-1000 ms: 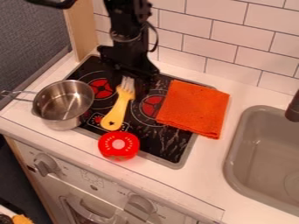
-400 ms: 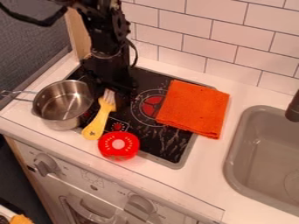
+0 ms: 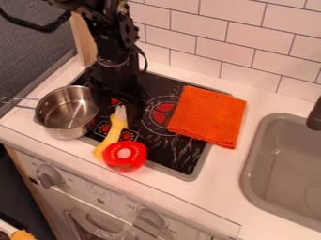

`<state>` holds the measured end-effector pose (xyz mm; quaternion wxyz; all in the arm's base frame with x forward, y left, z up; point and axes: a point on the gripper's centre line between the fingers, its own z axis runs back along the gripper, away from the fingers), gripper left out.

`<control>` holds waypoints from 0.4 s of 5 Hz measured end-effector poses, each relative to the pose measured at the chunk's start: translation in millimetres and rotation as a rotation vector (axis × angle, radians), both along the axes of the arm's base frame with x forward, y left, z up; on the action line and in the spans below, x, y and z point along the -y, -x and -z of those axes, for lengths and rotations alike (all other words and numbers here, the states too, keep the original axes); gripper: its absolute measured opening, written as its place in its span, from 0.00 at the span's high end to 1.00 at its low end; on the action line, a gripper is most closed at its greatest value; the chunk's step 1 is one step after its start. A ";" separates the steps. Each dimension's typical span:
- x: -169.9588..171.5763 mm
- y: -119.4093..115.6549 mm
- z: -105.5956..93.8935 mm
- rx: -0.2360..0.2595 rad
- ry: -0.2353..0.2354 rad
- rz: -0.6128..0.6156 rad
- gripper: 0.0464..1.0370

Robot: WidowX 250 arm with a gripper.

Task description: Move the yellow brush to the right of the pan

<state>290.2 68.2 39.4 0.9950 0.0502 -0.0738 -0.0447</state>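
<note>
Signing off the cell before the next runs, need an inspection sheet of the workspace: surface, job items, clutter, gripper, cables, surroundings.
Surface: white counter with a black stovetop set in it.
Yellow brush: right of the pan, bristles away from the oven front, handle end at the tomato's left edge; contact unclear.
Pan: upright, at the stovetop's left edge, handle pointing left.
Clutter: red toy tomato at the stovetop's front edge; orange cloth over its right side.
Gripper: at the brush's bristle end; grip can't be confirmed.
Cables: black cable sagging at upper left.
Surroundings: sink right, tiled wall behind, oven front below.
</note>
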 end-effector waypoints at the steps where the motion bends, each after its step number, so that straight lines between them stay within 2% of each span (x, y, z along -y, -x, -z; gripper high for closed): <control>1: 1.2 3.2 -23.2 0.055 0.029 -0.025 0.03; 2: 1.5 8.5 -29.7 0.051 0.035 -0.054 0.04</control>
